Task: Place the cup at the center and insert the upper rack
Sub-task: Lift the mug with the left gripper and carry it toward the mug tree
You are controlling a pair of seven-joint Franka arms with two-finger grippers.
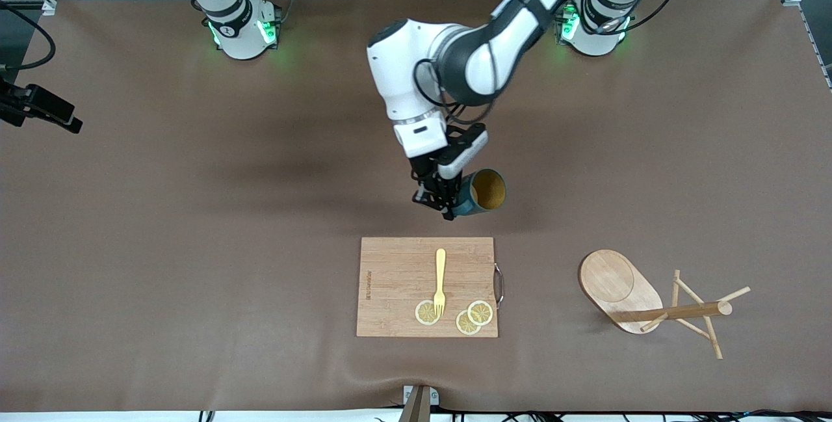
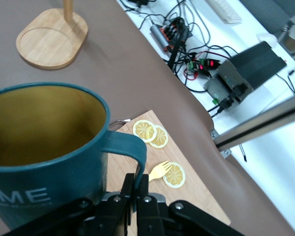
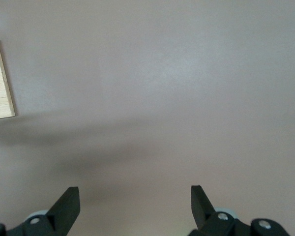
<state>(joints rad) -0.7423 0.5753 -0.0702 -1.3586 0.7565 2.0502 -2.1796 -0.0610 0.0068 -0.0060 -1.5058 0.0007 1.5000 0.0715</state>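
1. Brown matting covers the whole table (image 1: 162, 246), operator, with two arm bases along its top edge.
2. Starting at the right arm's end: your right gripper (image 3: 135, 209) waits over bare mat with its two fingers spread wide and nothing between them. In the front view it is at the far left edge; a corner of the board shows in its wrist view.
3. Mid-table, one cutting board (image 1: 427, 287) lies flat, nearer the front camera than the cup. On it: one yellow fork (image 1: 440, 281) and three lemon slices (image 1: 480, 312), the fork's tines resting on one slice, the other two overlapping.
4. Above the mat just past the board's upper edge, your left gripper (image 1: 448, 204) is clamped tight on the loop handle of the one cup (image 1: 484, 191). The cup is tipped, mustard inside facing the left arm's end.
5. Toward the left arm's end, one upper rack (image 1: 650, 305) stands upright, well apart from the board. Its oval base lies flat on the mat, and its post with thin pegs rises upright from it.
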